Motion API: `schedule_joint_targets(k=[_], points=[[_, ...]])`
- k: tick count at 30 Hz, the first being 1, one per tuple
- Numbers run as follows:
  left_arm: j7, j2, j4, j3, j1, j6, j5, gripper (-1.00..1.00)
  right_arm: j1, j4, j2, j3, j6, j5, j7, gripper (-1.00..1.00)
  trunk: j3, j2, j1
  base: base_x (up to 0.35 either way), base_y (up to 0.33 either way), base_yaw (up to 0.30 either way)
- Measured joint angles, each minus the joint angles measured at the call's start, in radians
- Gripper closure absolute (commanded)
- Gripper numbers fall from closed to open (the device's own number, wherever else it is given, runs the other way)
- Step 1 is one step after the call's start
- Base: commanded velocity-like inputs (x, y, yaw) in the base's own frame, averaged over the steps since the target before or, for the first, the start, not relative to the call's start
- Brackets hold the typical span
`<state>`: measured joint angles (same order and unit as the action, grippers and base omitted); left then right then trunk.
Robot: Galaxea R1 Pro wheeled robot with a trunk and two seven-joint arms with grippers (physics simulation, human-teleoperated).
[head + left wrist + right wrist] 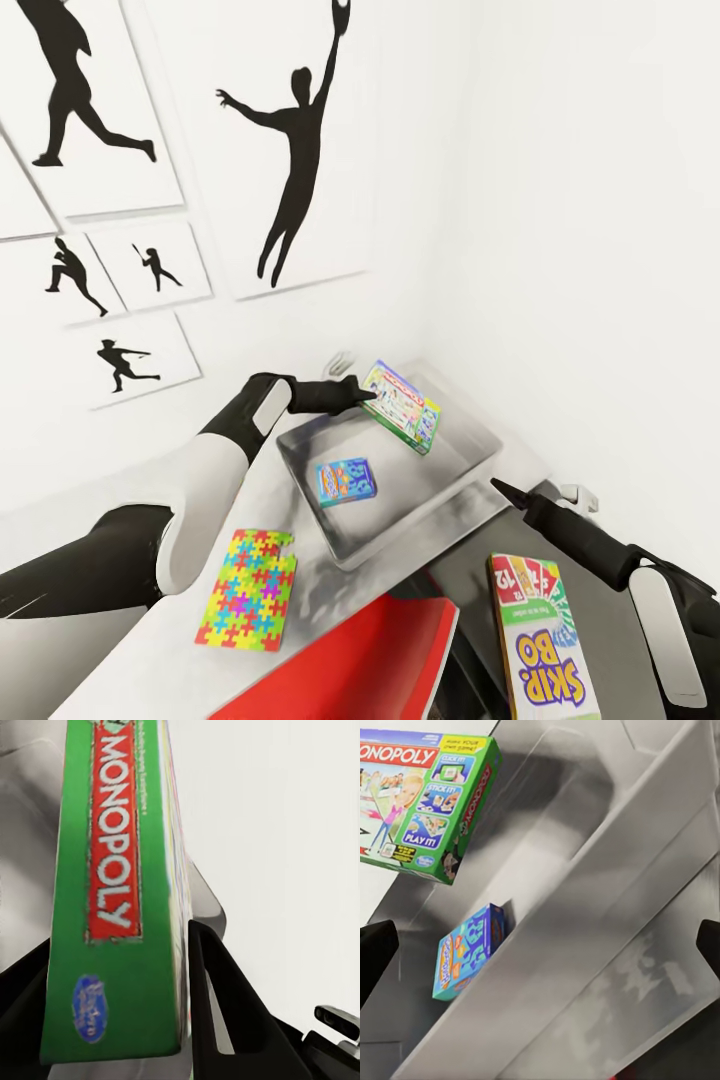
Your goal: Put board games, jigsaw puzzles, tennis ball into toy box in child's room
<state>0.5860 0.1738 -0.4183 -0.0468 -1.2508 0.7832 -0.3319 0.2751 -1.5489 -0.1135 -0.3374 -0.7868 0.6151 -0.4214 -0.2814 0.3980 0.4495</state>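
Observation:
My left gripper (366, 396) is shut on the colourful Monopoly board game (402, 406), which hangs tilted over the far part of the light-grey toy box (300, 440). In the left wrist view the game's green edge (112, 892) sits between the fingers (217, 1005). A small blue board game (346, 481) lies inside the toy box. On the table (150, 650), a jigsaw puzzle (248, 590) lies left of the box and the SKIP-BO board game (540, 640) lies at the right. My right gripper (497, 487) is open and holds nothing, beside the box's near right rim (607, 907). The tennis ball and the bed are out of view.
A red chair (370, 650) stands against the table's near edge between my arms. White walls meet in a corner just behind the toy box. Black baseball silhouette pictures (290, 140) hang on the left wall.

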Motion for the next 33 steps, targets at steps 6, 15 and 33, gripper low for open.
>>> schedule_joint_targets(k=[6,15,33], points=[[0.0,0.0,-0.032,0.001,0.0,0.003,0.0,1.0,0.0,0.0,0.0,-0.001,0.0,0.0,0.0,-1.0,-0.01,0.0,0.0,0.0,0.0,0.0],[-0.001,0.0,-0.037,0.002,0.0,0.0,-0.001,1.0,0.0,0.0,0.0,-0.008,0.0,-0.002,-0.025,-1.0,-0.025,0.0,0.0,0.0,0.0,0.0],[0.003,0.001,-0.035,0.061,0.0,-0.01,0.002,1.0,0.0,0.0,0.0,-0.04,0.001,-0.007,-0.096,-1.0,-0.054,0.0,0.0,0.0,0.0,0.0]])
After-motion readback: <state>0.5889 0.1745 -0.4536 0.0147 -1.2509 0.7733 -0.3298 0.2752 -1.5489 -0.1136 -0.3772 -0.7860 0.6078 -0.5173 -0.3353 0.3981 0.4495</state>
